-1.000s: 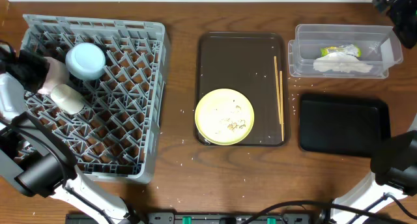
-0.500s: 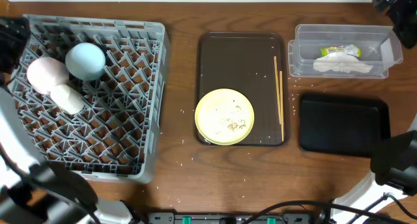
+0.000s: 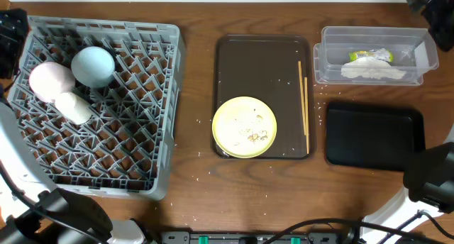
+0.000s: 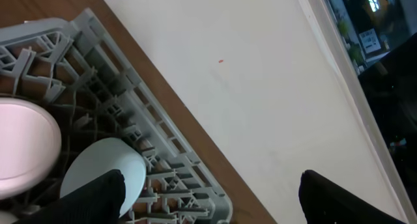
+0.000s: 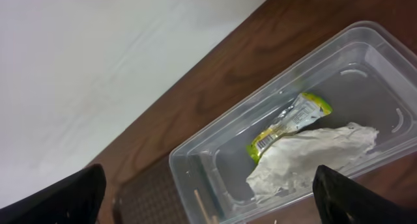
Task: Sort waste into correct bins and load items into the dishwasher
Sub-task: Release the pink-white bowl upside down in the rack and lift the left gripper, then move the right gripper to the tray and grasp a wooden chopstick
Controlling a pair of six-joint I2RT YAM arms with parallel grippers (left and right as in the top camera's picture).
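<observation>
The grey dish rack (image 3: 135,141) holds a pale pink bowl (image 3: 50,81), a light blue bowl (image 3: 93,65) and a small white cup (image 3: 73,107), all face down. My left gripper (image 3: 11,30) hovers open over the rack's back left corner, holding nothing; in its wrist view the left gripper (image 4: 215,201) frames the rack's corner and the white wall. The yellow plate (image 3: 245,127) with crumbs (image 3: 255,135) and the chopsticks (image 3: 305,106) lie on the brown tray (image 3: 259,63). My right gripper (image 5: 208,198) is open above the clear tub (image 5: 260,100) with the wrapper (image 5: 287,123) and napkin (image 5: 306,159).
The black tray (image 3: 374,134) lies at the front right, just in front of the clear tub (image 3: 323,56). Loose crumbs dot the wooden table (image 3: 195,159) between the rack and the brown tray and beside the black tray. A white wall rises behind the table.
My left gripper has opened and let go of the pink bowl, then pulled back to the rack's back left corner. The pink bowl now rests in the rack. The right arm has not moved.
</observation>
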